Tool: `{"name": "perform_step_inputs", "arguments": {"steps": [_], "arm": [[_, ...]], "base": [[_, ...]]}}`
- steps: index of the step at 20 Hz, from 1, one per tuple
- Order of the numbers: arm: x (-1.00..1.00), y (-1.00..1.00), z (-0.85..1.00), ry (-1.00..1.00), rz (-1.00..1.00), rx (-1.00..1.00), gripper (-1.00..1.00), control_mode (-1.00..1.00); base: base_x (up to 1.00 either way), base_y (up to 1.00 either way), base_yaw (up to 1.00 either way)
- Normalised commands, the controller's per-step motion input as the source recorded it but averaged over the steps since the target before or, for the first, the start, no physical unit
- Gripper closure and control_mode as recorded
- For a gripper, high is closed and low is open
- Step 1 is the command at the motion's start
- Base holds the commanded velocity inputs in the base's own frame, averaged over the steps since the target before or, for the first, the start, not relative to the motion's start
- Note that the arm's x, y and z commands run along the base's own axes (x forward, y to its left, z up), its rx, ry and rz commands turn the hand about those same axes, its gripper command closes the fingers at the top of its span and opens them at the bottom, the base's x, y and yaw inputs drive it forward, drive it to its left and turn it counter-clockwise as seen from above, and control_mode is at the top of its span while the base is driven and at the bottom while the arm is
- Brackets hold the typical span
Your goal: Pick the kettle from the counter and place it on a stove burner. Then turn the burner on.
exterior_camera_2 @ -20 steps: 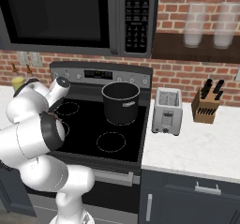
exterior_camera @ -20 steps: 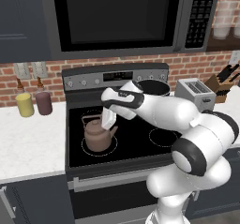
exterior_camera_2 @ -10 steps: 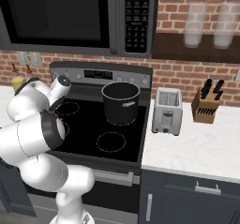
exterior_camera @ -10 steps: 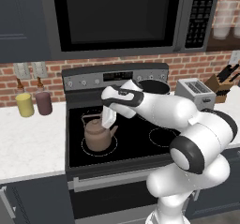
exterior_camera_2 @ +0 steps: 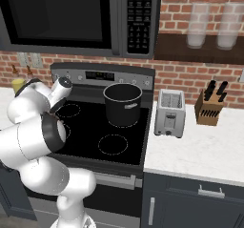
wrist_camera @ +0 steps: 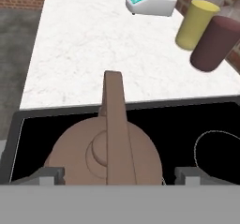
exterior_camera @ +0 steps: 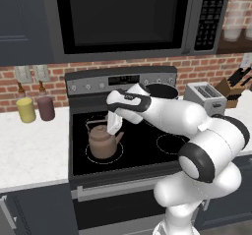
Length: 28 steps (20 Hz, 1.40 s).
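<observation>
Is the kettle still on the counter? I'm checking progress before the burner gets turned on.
No, the kettle sits on the black cooktop inside the front-left stove burner ring, not on the counter.

One squat brown-copper kettle (exterior_camera: 102,141), one tall black pot (exterior_camera_2: 123,103), one silver toaster (exterior_camera_2: 170,112), one wooden knife block (exterior_camera_2: 210,109), two cylindrical canisters: yellow (exterior_camera: 25,109), maroon (exterior_camera: 46,107).

We see a brown-copper kettle (exterior_camera: 102,143) on glossy black cooktop glass (exterior_camera: 142,143) marked with thin white ring outlines, a black pot (exterior_camera_2: 123,103) behind. The bench (exterior_camera: 29,145) is white, faintly veined, over dark blue-grey cabinets (exterior_camera_2: 190,201). Yellow (exterior_camera: 25,109) and maroon canisters (exterior_camera: 46,107) stand before red brick (exterior_camera: 211,64). The toaster (exterior_camera_2: 170,112) is silver.
</observation>
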Motion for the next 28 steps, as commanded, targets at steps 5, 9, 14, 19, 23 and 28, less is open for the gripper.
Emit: {"name": "perform_step_inputs", "arguments": {"steps": [5, 9, 14, 19, 23, 28], "arm": [[0.0, -0.04, 0.0, 0.0, 0.0, -0.06, -1.0, -1.0], [0.0, -0.13, 0.01, 0.0, 0.0, -0.05, -1.0, -1.0], [0.0, -0.03, 0.21, 0.0, 0.0, -0.06, -1.0, -1.0], [0.0, 0.0, 0.28, 0.0, 0.0, -0.02, -1.0, -1.0], [0.0, 0.0, 0.39, 0.0, 0.0, -0.02, -1.0, -1.0], [-0.08, 0.0, 0.25, 0.0, 0.0, -0.01, -1.0, -1.0]], "base": [[0.0, 0.0, 0.0], [0.0, 0.0, 0.0], [0.0, 0.0, 0.0], [0.0, 0.0, 0.0], [0.0, 0.0, 0.0], [0.0, 0.0, 0.0]]}}
